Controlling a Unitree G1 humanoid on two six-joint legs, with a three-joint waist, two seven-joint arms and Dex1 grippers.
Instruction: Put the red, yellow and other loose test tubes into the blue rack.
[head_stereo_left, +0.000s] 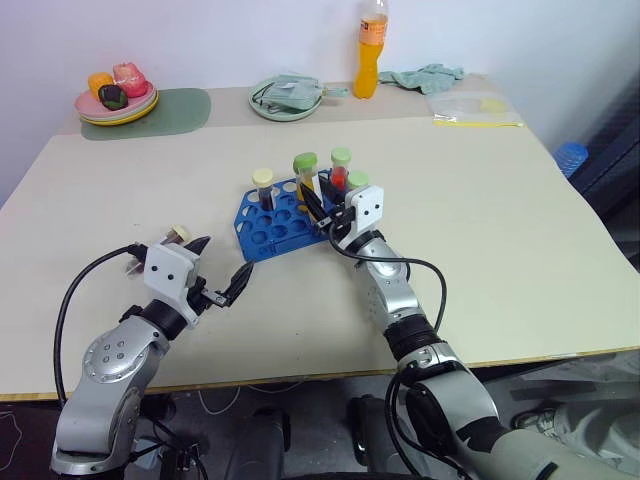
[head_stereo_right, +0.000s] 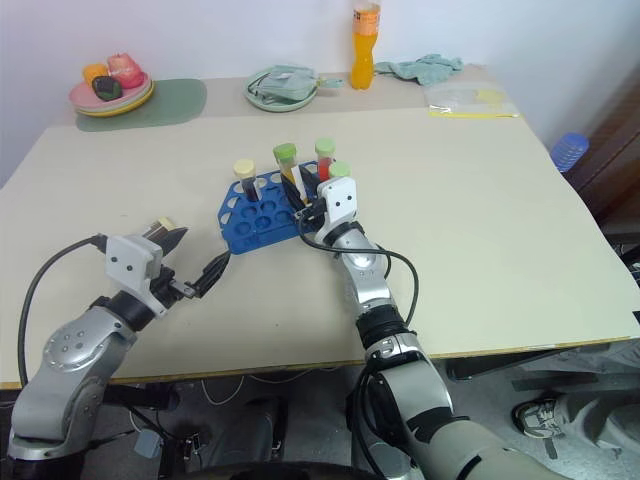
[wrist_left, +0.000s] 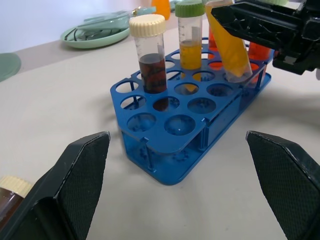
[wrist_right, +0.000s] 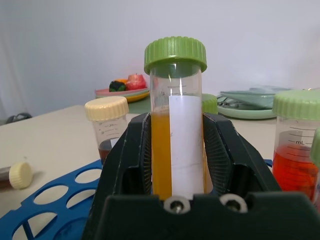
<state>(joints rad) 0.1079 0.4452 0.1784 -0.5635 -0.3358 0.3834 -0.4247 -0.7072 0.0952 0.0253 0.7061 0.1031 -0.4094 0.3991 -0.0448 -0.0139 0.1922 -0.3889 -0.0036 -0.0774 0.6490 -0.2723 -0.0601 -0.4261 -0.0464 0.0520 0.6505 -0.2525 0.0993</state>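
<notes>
Blue rack (head_stereo_left: 272, 216) sits mid-table, holding a cream-capped maroon tube (head_stereo_left: 264, 187), a yellow tube (wrist_left: 190, 41) and two red tubes (head_stereo_left: 340, 168). Right gripper (wrist_right: 176, 150) clamps a yellow tube with green cap (wrist_right: 175, 115), tilted, foot in a rack hole. Left gripper (wrist_left: 177, 165) spread wide, empty, just short of the rack. One cream-capped tube (head_stereo_left: 180, 234) lies by the left wrist. Green plate (head_stereo_left: 286, 98), orange bottle (head_stereo_left: 370, 48), fruit plate (head_stereo_left: 117, 103) line the far edge.

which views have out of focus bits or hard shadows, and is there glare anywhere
Left wrist view: the left gripper's fingers are soft in the foreground, the blue rack sharp. Right wrist view: the yellow tube in the right gripper is crisp, the plates behind it soft. Head views: even light, faint shadows under the rack, no strong glare on the table.
</notes>
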